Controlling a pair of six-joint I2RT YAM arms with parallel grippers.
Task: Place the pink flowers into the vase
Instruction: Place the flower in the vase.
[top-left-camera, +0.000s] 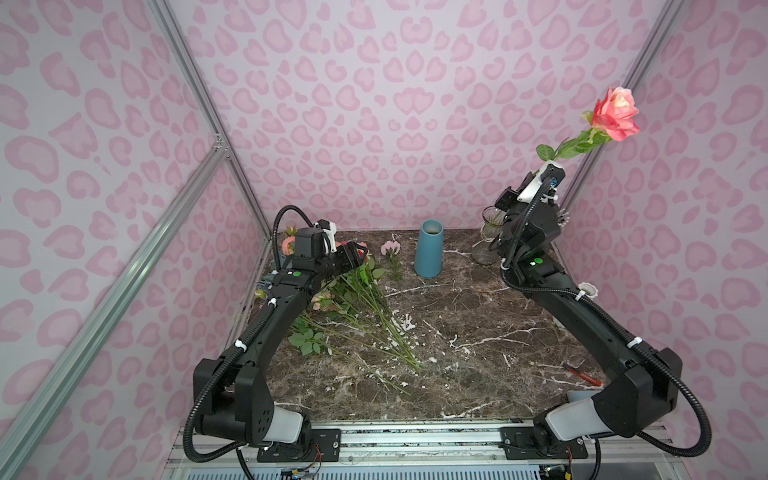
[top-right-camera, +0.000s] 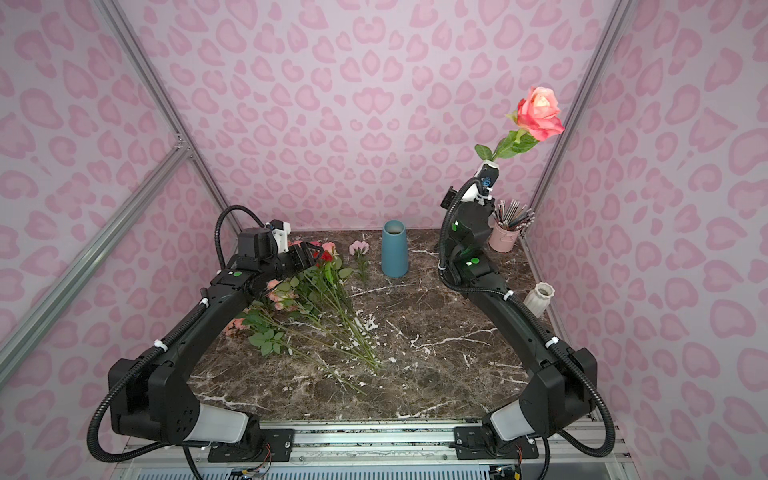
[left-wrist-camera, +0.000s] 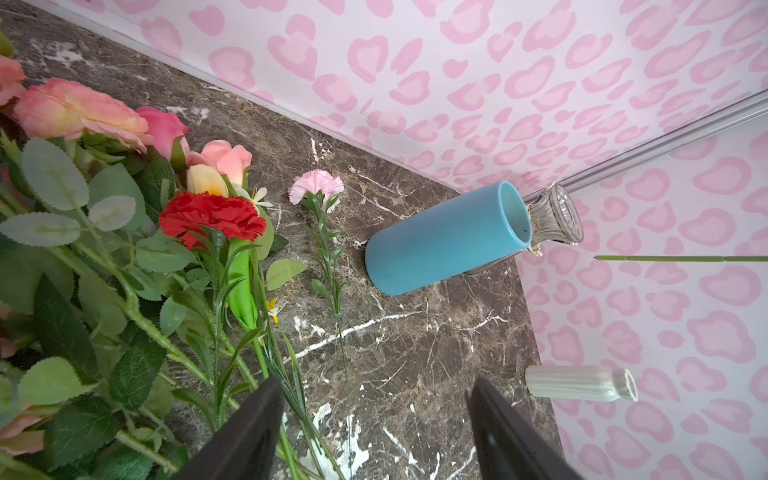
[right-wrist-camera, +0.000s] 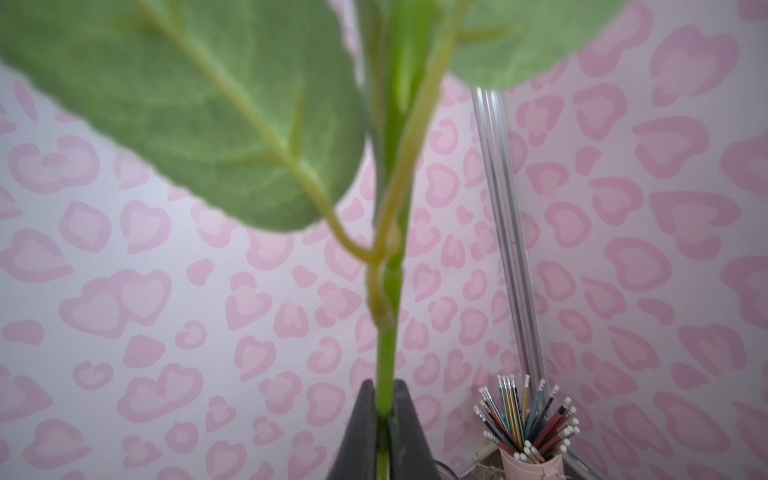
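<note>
My right gripper (right-wrist-camera: 384, 388) is shut on the green stem (right-wrist-camera: 386, 353) of a salmon-pink rose (top-left-camera: 616, 114), held high at the right with the bloom up near the wall. The blue vase (top-left-camera: 429, 249) stands upright at the back middle of the marble table, empty as far as I can see. More pink flowers (top-right-camera: 282, 295) lie in a pile at the left with a red carnation (left-wrist-camera: 212, 216). A small pink carnation (left-wrist-camera: 316, 185) lies alone between the pile and the vase. My left gripper (left-wrist-camera: 376, 384) hovers open over the pile's edge, holding nothing.
A glass vase (top-left-camera: 490, 237) stands behind my right arm. A white ribbed vase (top-right-camera: 539, 297) and a pink cup of pencils (top-right-camera: 505, 235) sit along the right wall. A red-handled tool (top-left-camera: 582, 373) lies near the front right. Pink patterned walls close three sides.
</note>
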